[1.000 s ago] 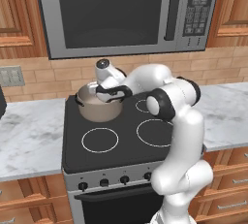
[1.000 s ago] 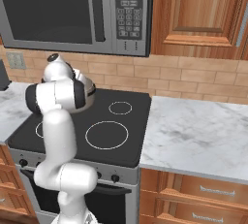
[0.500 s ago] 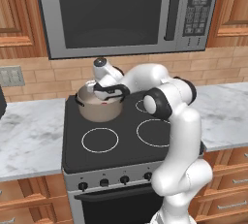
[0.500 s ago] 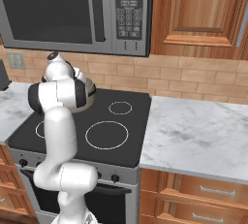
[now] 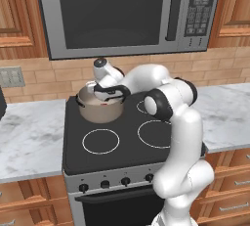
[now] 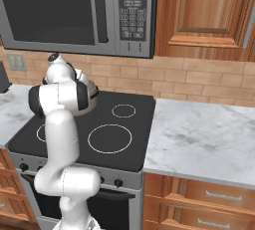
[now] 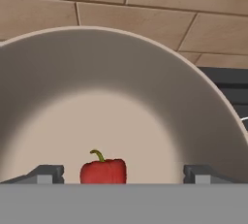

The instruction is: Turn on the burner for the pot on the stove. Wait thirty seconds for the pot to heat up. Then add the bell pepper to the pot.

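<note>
— where's your bell pepper (image 7: 103, 170)?
— lying inside the pot (image 5: 100, 107) on the stove (image 5: 122, 144)'s back-left ring.
— and your gripper (image 7: 121, 174)?
— over the pot, jaws spread wide, holding nothing.

Bell pepper (image 7: 103, 170) bottom hidden by gripper body; arm hides most of pot (image 6: 89, 99) in right base view.
</note>
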Robot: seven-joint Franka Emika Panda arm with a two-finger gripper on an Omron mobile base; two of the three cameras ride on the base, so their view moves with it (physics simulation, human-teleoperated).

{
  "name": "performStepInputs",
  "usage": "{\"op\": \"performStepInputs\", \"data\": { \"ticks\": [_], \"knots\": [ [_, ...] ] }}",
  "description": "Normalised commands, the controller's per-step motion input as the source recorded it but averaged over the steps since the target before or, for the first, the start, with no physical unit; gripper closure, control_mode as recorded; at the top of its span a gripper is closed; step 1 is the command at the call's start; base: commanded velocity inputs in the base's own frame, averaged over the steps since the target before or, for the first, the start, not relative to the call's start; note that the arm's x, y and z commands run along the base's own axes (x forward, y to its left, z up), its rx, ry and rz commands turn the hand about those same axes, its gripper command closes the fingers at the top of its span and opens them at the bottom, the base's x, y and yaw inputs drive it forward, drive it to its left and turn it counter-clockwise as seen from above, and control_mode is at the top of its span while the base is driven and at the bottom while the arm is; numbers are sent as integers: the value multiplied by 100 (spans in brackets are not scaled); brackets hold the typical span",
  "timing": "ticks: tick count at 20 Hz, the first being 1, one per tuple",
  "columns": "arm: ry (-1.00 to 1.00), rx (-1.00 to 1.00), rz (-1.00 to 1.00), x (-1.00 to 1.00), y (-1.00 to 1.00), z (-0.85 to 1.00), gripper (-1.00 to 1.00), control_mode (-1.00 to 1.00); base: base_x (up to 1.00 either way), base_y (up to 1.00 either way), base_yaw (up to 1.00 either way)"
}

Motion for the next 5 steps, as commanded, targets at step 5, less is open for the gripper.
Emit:
{"op": "performStepInputs", "data": {
  "ticks": [5],
  "knots": [
    [-2,0,0,-12,3,0,-100,-100,0,0,0]
  ]
}}
